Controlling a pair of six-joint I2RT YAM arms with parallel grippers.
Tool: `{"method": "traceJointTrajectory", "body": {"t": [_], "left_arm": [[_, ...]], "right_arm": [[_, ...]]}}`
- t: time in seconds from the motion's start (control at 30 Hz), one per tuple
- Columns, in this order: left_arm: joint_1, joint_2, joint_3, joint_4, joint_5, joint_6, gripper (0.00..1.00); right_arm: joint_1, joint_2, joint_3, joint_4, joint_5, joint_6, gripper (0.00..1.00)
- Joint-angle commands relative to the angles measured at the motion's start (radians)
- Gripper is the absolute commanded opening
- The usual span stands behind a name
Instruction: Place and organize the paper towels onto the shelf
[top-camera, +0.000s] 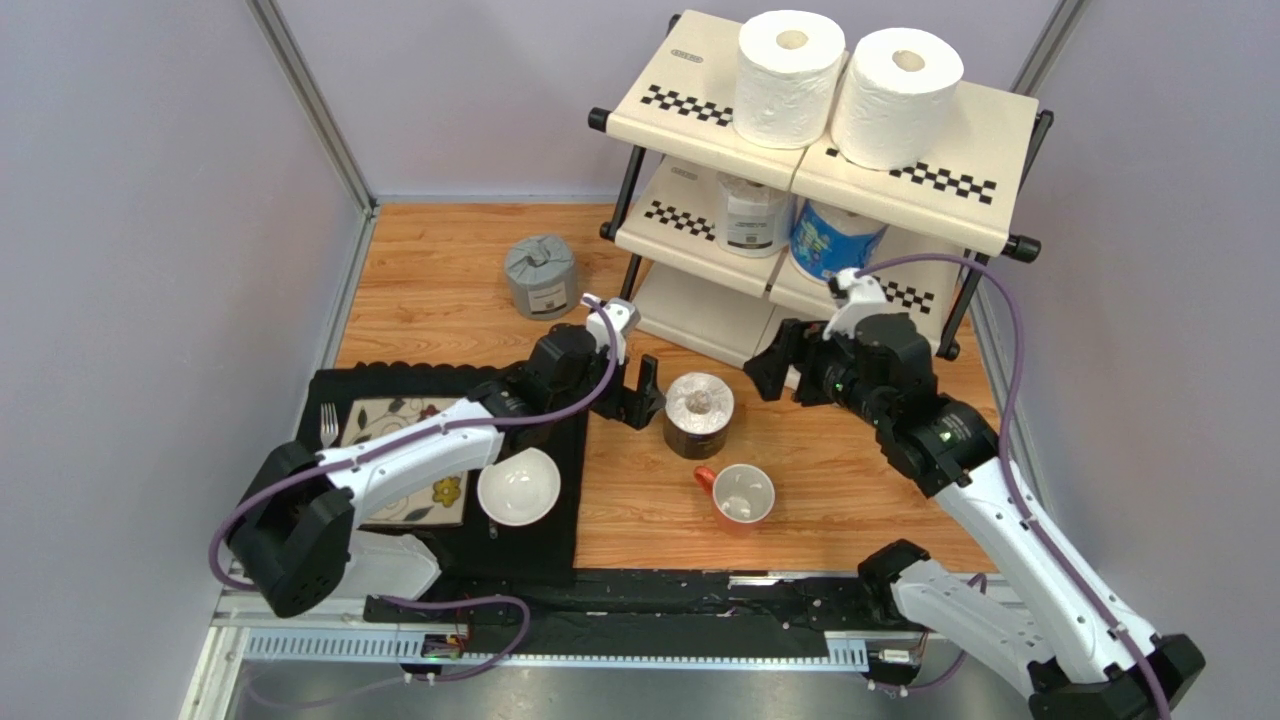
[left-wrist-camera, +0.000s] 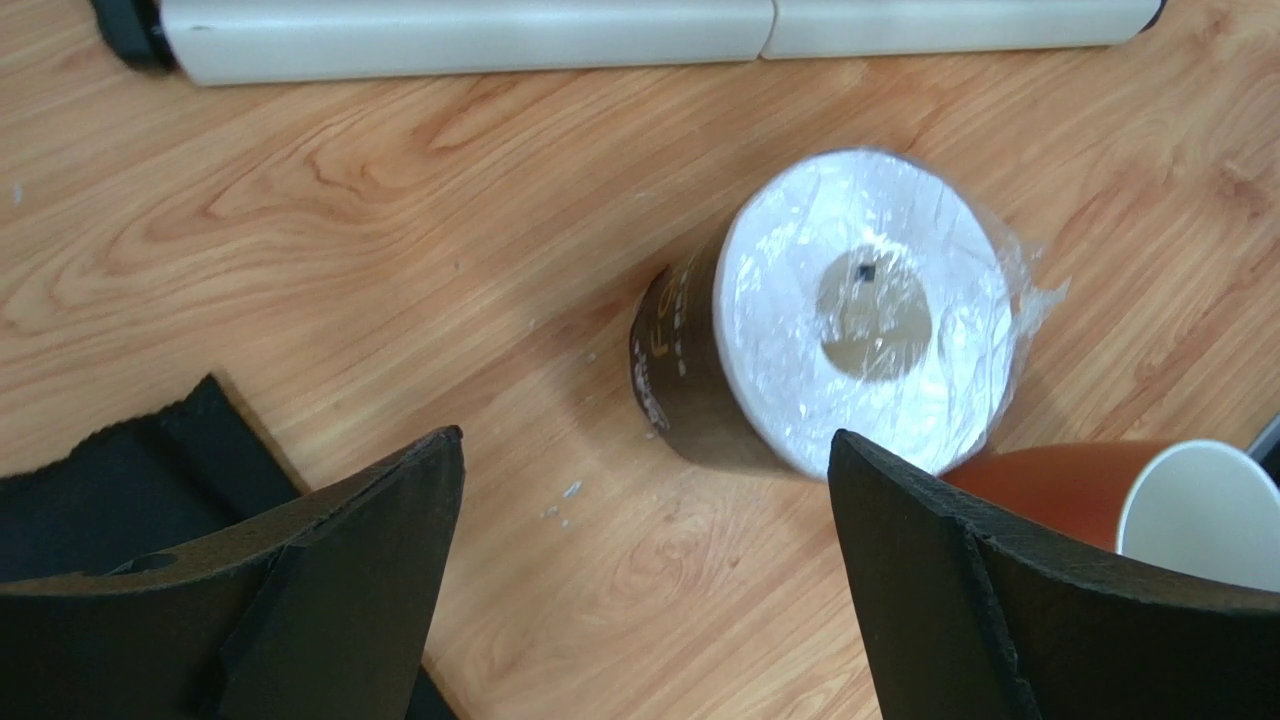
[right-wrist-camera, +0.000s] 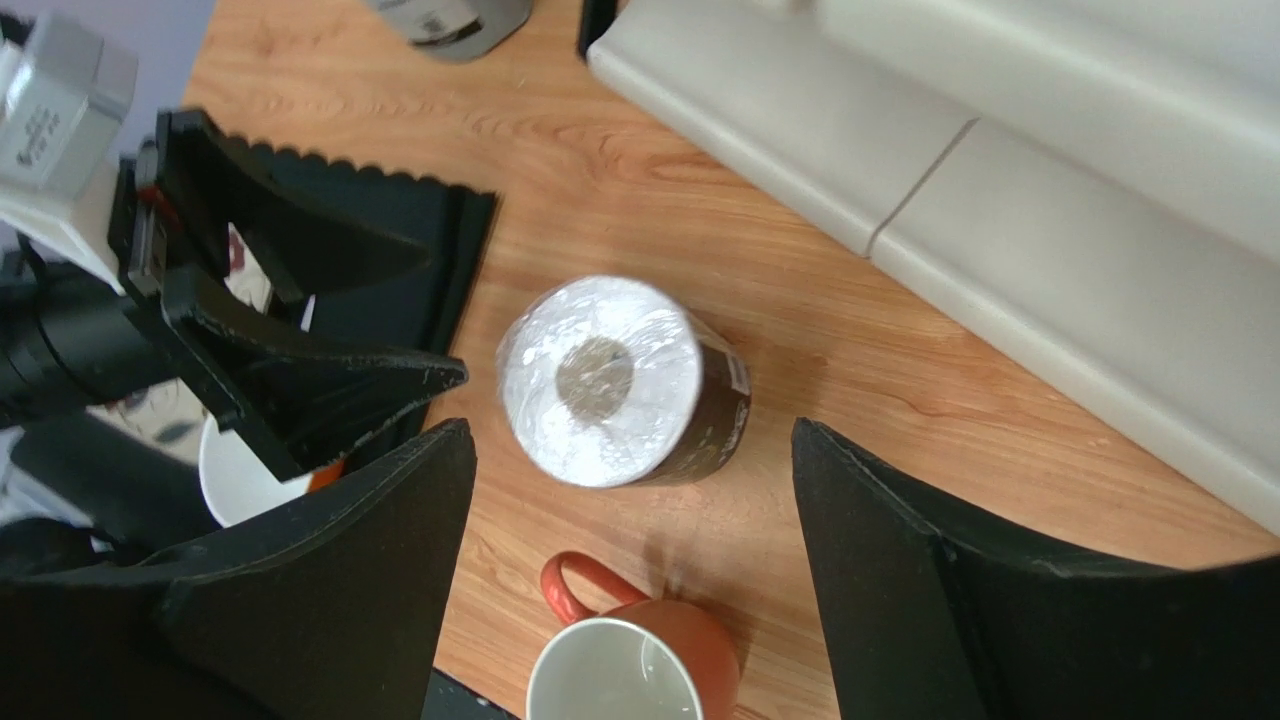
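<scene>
The shelf (top-camera: 902, 158) stands at the back right. Two plain white paper towel rolls (top-camera: 789, 75) (top-camera: 897, 98) stand on its top tier. A clear-white roll (top-camera: 753, 215) and a blue roll (top-camera: 831, 240) stand on the middle tier. A grey roll (top-camera: 541, 275) stands on the table left of the shelf. A black-wrapped roll (top-camera: 699, 413) stands upright on the table in front of the shelf; it also shows in the left wrist view (left-wrist-camera: 842, 315) and the right wrist view (right-wrist-camera: 624, 383). My left gripper (top-camera: 639, 398) (left-wrist-camera: 646, 480) is open just left of it. My right gripper (top-camera: 774, 375) (right-wrist-camera: 631, 438) is open just right of it, above the table.
An orange mug (top-camera: 742, 492) (right-wrist-camera: 639, 653) stands right in front of the black roll. A white bowl (top-camera: 519, 488) sits on a black mat (top-camera: 549, 540) at the left, with a patterned plate (top-camera: 398, 450) and a fork (top-camera: 328, 425). The shelf's bottom tier (right-wrist-camera: 977, 195) lies just behind the black roll.
</scene>
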Motion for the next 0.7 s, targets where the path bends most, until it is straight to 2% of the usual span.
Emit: {"method": "traceJointTrajectory", "body": {"t": [0.0,0.1,0.27,0.43,0.67], "left_arm": [[0.024,-0.15,-0.065,-0.013,-0.035,0.008,0.99],[0.07,-0.28,-0.165,-0.013,-0.044,-0.031,0.99],[0.153,-0.504,-0.3,-0.066,-0.044,-0.059,0.99],[0.162,-0.633,-0.346,-0.152,-0.098,-0.062,0.99],[0.163,-0.756,-0.372,-0.229,-0.128,-0.07,0.99]], "right_arm": [[0.125,0.047,0.057,0.024,0.058,-0.135,0.81],[0.175,0.094,0.062,0.038,-0.023,-0.195,0.8],[0.301,0.194,0.082,0.031,-0.027,-0.289,0.8],[0.46,0.352,0.143,0.015,0.104,-0.364,0.76],[0.542,0.507,0.2,-0.018,0.277,-0.411,0.71]]}}
